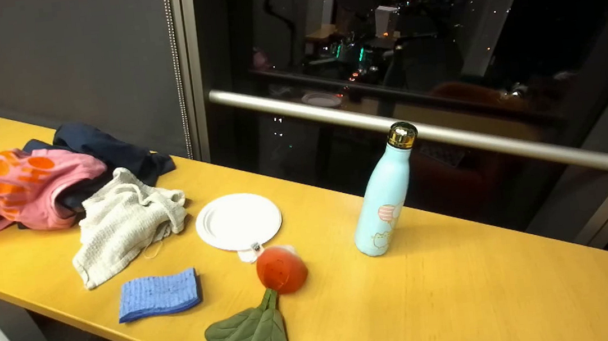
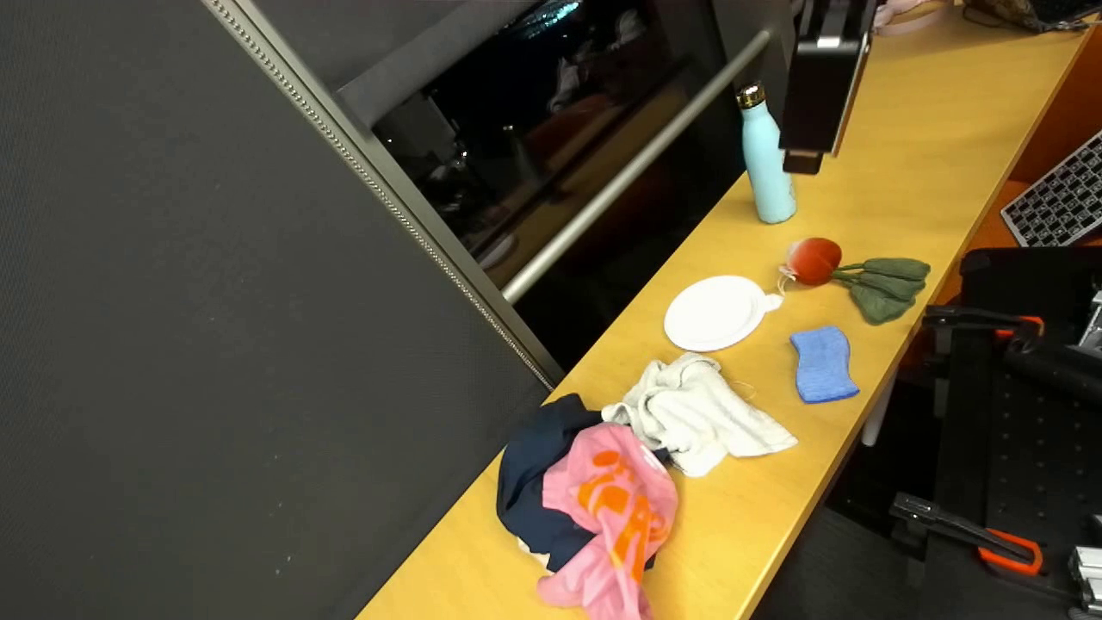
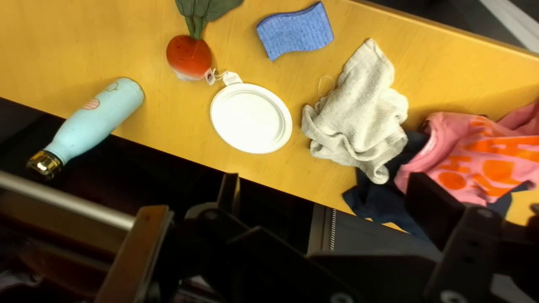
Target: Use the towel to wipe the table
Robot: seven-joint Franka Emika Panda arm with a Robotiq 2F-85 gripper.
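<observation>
Awaiting grasp and wipe, I judge, the white towel (image 3: 358, 113) lies on the surface (image 3: 454, 78); my claw (image 3: 324, 187) gapes empty.

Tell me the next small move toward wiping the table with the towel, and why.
I'd likely bring the jaws above the towel, near its corner farthest from the dark cloth. They are open and empty, the towel lies bunched on the table, and its other end meets that cloth, so grasping there might drag both.
</observation>
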